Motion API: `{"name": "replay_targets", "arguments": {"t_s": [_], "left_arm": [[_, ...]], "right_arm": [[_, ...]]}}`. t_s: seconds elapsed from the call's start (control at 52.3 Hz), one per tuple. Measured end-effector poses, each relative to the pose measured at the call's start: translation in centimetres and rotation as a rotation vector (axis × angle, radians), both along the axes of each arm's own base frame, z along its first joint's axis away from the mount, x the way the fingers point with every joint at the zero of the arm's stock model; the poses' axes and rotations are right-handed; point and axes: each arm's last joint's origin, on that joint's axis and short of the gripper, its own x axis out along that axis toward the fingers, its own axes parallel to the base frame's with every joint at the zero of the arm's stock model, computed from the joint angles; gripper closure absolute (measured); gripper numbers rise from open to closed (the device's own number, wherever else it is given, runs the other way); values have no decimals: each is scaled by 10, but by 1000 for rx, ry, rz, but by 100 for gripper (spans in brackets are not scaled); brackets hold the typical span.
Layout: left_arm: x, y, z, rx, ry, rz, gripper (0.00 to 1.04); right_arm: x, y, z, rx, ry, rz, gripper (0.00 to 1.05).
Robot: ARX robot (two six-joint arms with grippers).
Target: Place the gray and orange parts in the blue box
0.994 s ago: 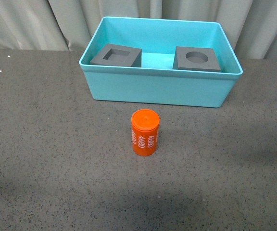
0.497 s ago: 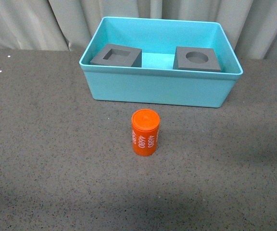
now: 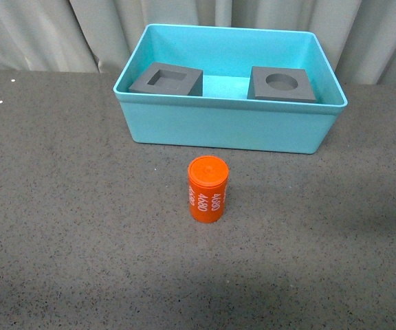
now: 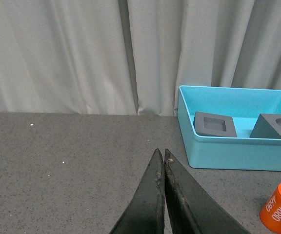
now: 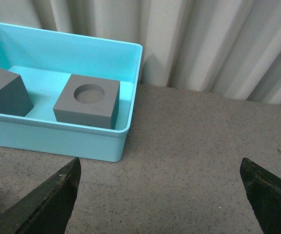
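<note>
The blue box [image 3: 229, 129] stands at the back of the table. Inside it lie the gray cube with a square recess [image 3: 166, 80] on the left and the gray cube with a round recess [image 3: 282, 84] on the right. The orange cylinder [image 3: 207, 189] with white numbers stands upright on the table in front of the box. No gripper shows in the front view. My left gripper [image 4: 161, 153] is shut and empty, left of the box [image 4: 228, 155] and the cylinder [image 4: 280, 212]. My right gripper [image 5: 160, 163] is open and empty, over bare table beside the box's right end [image 5: 126, 141].
A dark speckled tabletop [image 3: 67, 206] spreads around the box. Gray curtains [image 3: 40, 34] hang close behind the table's back edge.
</note>
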Motion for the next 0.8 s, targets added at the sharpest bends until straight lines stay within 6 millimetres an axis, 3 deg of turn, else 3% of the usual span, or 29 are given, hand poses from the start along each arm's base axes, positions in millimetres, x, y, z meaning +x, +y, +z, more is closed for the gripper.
{"name": "replay_targets", "arguments": {"t_s": [0.497,0.669,0.803], "left_arm": [[-15,0,-3,0,8,-2,101],[-15,0,-3,0,7,-2,76],[-15,0,-3,0,7,-2,54]], "right_arm": [[0,0,0,1,-1,2,10],[0,0,0,0,-2,1,10],[4,4,-3,-139,-144,21,10]]}}
